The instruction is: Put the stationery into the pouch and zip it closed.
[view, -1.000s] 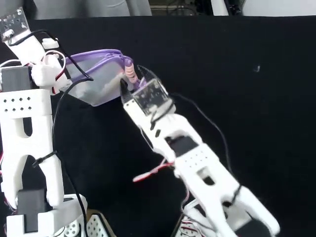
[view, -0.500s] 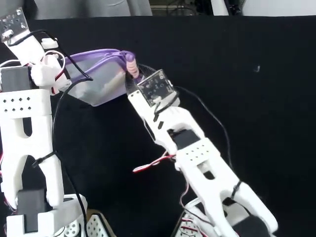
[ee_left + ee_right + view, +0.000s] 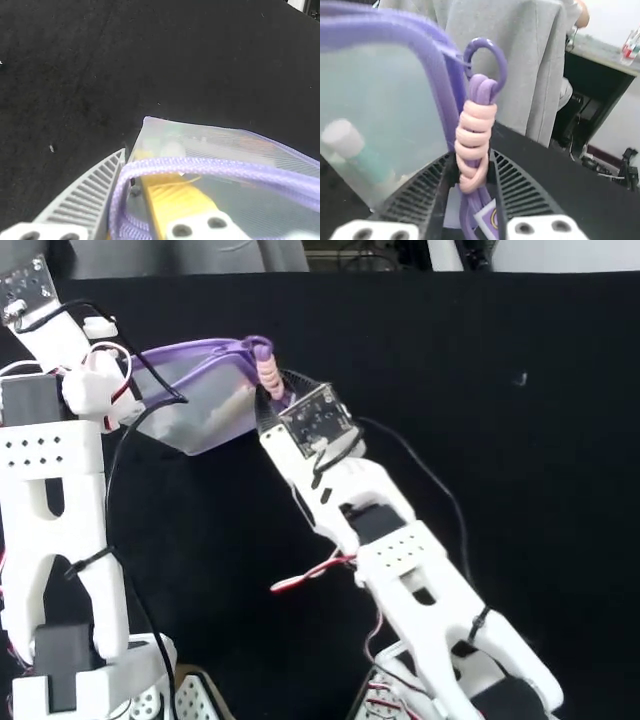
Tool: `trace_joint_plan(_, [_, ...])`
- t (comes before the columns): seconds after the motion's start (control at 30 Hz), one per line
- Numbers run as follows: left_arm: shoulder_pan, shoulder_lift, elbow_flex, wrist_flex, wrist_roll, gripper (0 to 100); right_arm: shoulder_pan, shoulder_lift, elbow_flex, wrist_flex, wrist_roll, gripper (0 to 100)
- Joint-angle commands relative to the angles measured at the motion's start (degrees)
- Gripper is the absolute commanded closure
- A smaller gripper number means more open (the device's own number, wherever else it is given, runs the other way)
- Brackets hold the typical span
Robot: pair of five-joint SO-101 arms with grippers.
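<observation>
A clear pouch (image 3: 195,405) with a purple zip edge hangs above the black table. My left gripper (image 3: 128,390) is shut on its left end; in the left wrist view the fingers (image 3: 95,195) pinch the pouch (image 3: 225,165) just under the purple zip (image 3: 200,167). My right gripper (image 3: 268,408) is shut on the pink coiled pull cord (image 3: 267,375) at the pouch's right corner. The right wrist view shows that cord (image 3: 472,145) between the fingers of the right gripper (image 3: 470,182), tied to the purple zip ring (image 3: 486,57). A teal, white-capped stick (image 3: 355,150) lies inside the pouch (image 3: 385,95).
Black tabletop (image 3: 500,390) stretches open to the right and behind the arms. Red and white wires (image 3: 310,575) loop off the right arm. Black cables (image 3: 130,450) hang by the left arm, close to the pouch.
The right gripper has shifted slightly right and up with the pink pull cord, drawing the pouch's right corner along. The left arm stays put.
</observation>
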Motion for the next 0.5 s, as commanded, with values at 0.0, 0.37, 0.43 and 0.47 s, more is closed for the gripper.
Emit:
trace_joint_plan(0.0, [0.7, 0.2, 0.9, -0.2, 0.3, 97, -2.4, 0.4, -2.0, -1.4, -0.1, 90.5])
trace_joint_plan(0.37, [0.7, 0.2, 1.5, -0.2, 0.3, 97, -2.8, 0.7, -1.7, -1.2, 0.4, 82.2])
trace_joint_plan(0.43, [0.7, 0.2, 1.5, -0.2, 0.3, 97, -2.8, 0.7, -1.9, -1.4, 0.4, 82.2])
trace_joint_plan(0.47, [0.7, 0.2, 1.5, -0.2, 0.3, 97, -2.7, 0.7, -2.0, -1.4, 0.4, 82.2])
